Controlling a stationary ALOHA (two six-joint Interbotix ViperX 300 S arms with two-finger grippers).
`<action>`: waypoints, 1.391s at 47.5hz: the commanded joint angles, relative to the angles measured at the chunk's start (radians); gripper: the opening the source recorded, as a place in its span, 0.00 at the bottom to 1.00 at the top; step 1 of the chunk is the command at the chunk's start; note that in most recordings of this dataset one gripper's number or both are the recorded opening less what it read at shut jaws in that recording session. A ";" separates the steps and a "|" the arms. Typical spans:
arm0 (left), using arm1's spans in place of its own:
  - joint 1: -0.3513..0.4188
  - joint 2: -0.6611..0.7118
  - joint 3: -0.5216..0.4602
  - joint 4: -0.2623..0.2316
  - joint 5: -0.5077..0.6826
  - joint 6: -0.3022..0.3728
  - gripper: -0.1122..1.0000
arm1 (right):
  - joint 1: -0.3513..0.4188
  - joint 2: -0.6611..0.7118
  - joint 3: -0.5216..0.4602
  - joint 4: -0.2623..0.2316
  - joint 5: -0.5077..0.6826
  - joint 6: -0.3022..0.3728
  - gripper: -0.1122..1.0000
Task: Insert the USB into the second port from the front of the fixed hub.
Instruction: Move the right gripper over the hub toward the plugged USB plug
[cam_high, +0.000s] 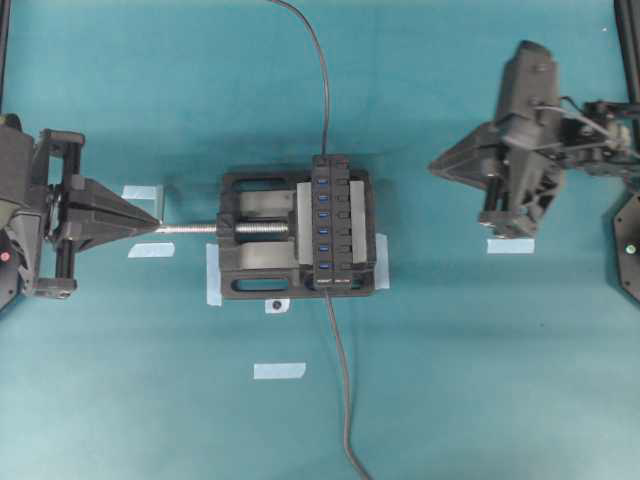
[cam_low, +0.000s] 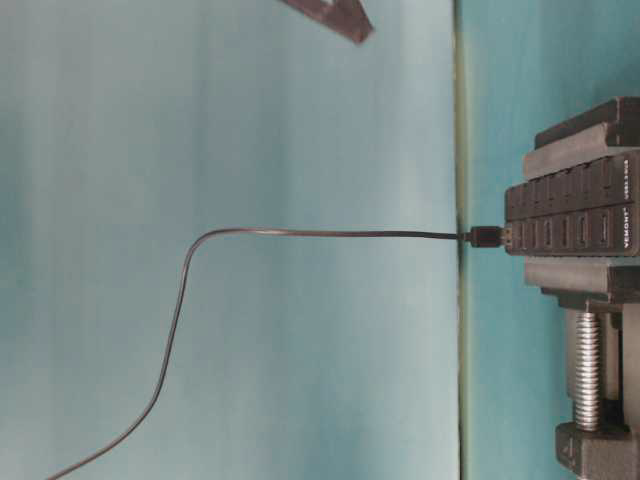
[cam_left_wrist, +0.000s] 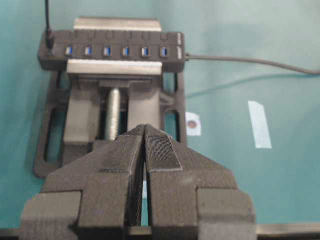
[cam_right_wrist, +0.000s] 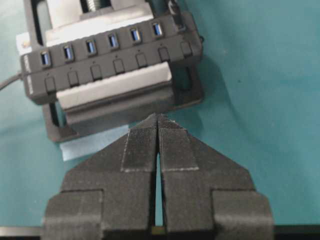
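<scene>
Both pairs of ribbed black fingers (cam_left_wrist: 145, 131) (cam_right_wrist: 157, 119) are closed, empty. I see the small black USB plug (cam_left_wrist: 50, 36) upper left, sitting at the long black hub's (cam_left_wrist: 112, 50) end port; tugging its cable could shift things.

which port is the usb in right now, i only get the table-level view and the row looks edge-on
observer: overhead shows the USB plugged into the end port of the fixed hub, farthest from the white-lettered end.
operator: other ports free
observer: yes, the left wrist view shows six blue ports open beside it.
operator: grippers holding anything
observer: no, the left gripper and right gripper are both shut and empty.
</scene>
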 joint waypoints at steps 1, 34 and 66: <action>0.003 0.002 -0.023 0.002 -0.005 -0.002 0.10 | -0.003 0.025 -0.044 -0.002 -0.003 -0.020 0.09; 0.008 0.003 -0.017 0.002 0.048 -0.021 0.10 | -0.026 0.255 -0.186 -0.003 0.005 -0.097 0.09; 0.008 0.005 -0.014 0.002 0.048 -0.020 0.10 | -0.040 0.388 -0.281 -0.003 0.005 -0.161 0.09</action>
